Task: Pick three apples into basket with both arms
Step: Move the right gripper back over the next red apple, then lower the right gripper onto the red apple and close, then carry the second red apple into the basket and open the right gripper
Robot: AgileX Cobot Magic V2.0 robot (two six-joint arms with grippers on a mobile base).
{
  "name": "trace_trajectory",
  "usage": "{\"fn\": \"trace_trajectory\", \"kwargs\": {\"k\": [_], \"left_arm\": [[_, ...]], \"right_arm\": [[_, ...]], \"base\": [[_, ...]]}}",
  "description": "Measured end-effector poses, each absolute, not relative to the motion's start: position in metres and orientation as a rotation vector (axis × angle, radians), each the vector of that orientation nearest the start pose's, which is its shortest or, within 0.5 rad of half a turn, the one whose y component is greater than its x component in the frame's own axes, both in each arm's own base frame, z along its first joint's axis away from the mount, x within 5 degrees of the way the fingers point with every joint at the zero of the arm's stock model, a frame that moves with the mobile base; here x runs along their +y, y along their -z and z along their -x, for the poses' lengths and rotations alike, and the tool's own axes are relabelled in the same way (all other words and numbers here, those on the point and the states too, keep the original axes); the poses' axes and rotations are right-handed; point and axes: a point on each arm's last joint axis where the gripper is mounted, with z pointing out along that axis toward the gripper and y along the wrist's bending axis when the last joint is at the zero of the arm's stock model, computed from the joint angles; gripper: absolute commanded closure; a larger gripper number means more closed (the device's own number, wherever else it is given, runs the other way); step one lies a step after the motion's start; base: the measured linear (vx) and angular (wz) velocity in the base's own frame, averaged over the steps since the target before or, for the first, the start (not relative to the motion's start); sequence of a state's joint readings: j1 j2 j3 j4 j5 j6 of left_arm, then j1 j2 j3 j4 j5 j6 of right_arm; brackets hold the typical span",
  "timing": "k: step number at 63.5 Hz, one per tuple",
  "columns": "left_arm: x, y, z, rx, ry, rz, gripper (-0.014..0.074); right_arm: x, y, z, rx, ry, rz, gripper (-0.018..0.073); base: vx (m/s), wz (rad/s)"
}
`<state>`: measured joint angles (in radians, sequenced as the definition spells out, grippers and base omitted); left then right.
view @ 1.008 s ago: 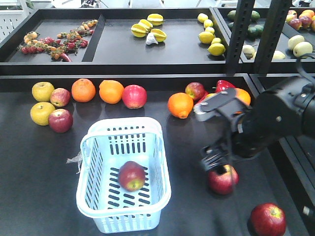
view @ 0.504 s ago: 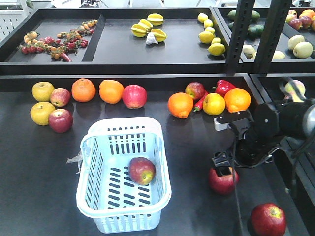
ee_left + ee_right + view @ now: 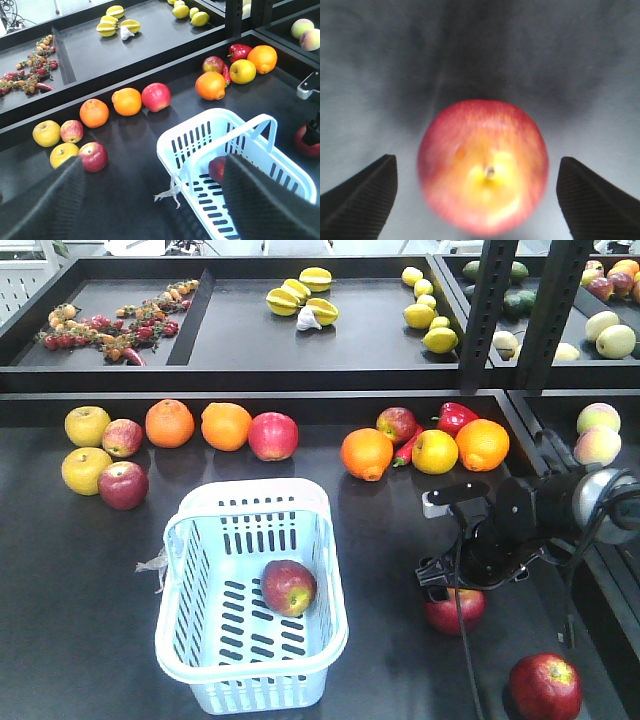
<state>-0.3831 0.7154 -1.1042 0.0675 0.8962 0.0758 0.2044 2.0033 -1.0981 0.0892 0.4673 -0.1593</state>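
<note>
Right gripper [image 3: 455,578] hangs directly over an apple [image 3: 453,608] on the tabletop [image 3: 80,580], fingers [image 3: 362,197] spread wide either side, not touching. One apple [image 3: 289,587] lies in the basket [image 3: 250,502]; a third [image 3: 545,686] sits near the front edge. Left gripper [image 3: 150,200] is open, held back short of the basket.

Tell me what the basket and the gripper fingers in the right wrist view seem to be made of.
The basket looks like moulded plastic, pale blue-white with a slight gloss: thin walls, even rows of slots, a flat swing handle. The fingers on either side of the apple look like black rubber or textured plastic, matte, with a fine ridged pattern; the blur leaves it open.
</note>
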Motion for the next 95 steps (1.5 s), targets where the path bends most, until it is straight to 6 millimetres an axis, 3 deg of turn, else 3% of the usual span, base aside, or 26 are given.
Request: {"fn": "trace_trajectory", "kwargs": {"k": [14,28,39,48,64,71,79,88,95], "left_arm": [[-0.036,-0.435,-0.102,1.937,0.119,-0.461,0.0056],[-0.036,-0.435,-0.102,1.937,0.119,-0.461,0.0056],[-0.036,-0.435,-0.102,1.937,0.119,-0.461,0.0056],[-0.036,-0.435,-0.102,1.937,0.119,-0.461,0.0056],[-0.036,-0.435,-0.102,1.937,0.119,-0.461,0.0056],[-0.036,-0.435,-0.102,1.937,0.119,-0.461,0.0056],[-0.036,-0.435,-0.102,1.937,0.119,-0.461,0.0056],[-0.036,-0.435,-0.102,1.937,0.119,-0.461,0.0056],[-0.036,-0.435,-0.102,1.937,0.119,-0.461,0.0056]], "right_arm": [[0.078,-0.090,-0.358,2.867,-0.080,0.416,0.0022],[0.078,-0.090,-0.358,2.872,-0.081,0.416,0.0197],[0.078,-0.094,-0.354,2.904,-0.085,0.409,0.0215],[0.078,-0.119,-0.350,2.899,-0.110,0.369,0.0211],[0.083,-0.208,-0.330,2.723,-0.199,0.357,0.0211],[0.100,-0.243,-0.311,2.636,-0.250,0.444,0.0211],[0.139,-0.273,-0.282,2.519,-0.337,0.601,0.0211],[0.183,-0.284,-0.253,2.432,-0.430,0.753,0.0211],[0.210,-0.277,-0.243,2.384,-0.473,0.823,0.0211]], "base": [[0.00,0.00],[0.00,0.00],[0.00,0.00],[0.00,0.00],[0.00,0.00],[0.00,0.00],[0.00,0.00],[0.00,0.00],[0.00,0.00]]}}
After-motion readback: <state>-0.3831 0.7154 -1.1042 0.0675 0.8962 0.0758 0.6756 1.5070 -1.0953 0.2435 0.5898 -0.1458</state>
